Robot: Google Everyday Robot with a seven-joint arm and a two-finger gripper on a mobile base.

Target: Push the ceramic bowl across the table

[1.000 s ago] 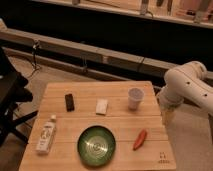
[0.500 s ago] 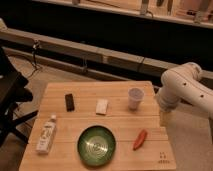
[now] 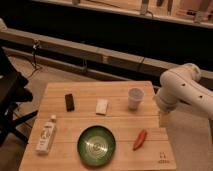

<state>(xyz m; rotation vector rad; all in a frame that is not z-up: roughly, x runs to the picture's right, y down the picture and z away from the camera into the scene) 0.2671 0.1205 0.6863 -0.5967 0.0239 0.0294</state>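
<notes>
Green glossy ceramic bowl (image 3: 96, 145), wide and shallow with pale rings at centre, sits upright on the near part of the table (image 3: 120, 127), a bit left of the middle and close to the near edge. Table is light wood, plank top, rectangular, with a small dark mark (image 3: 162, 158) by the near right corner. Nothing touches the bowl. Left of it a white bottle (image 3: 46, 134) with a pale label lies on its side, cap end pointing far, close to the left edge. Right of the bowl a small red-orange pepper-shaped item (image 3: 140, 139) lies slantwise, apart from the bowl. Further back: a small black block (image 3: 70, 102) on the far left, a small white block (image 3: 102, 106) near the middle, and a white cup (image 3: 135, 98) standing upright on the far right. All three are well apart from the bowl. White robot arm (image 3: 182, 90) comes in from the right, bulky elbow above the table's right edge. The tool (image 3: 164, 119) hangs down from it just off the right edge of the table, right of the cup and further back than the pepper item, well apart from the bowl. Tool is mostly open, holding nothing and touching none of the items. Dark chair (image 3: 10, 100) stands on the floor left of the table. A long grey ledge (image 3: 75, 47) runs across behind the table.
</notes>
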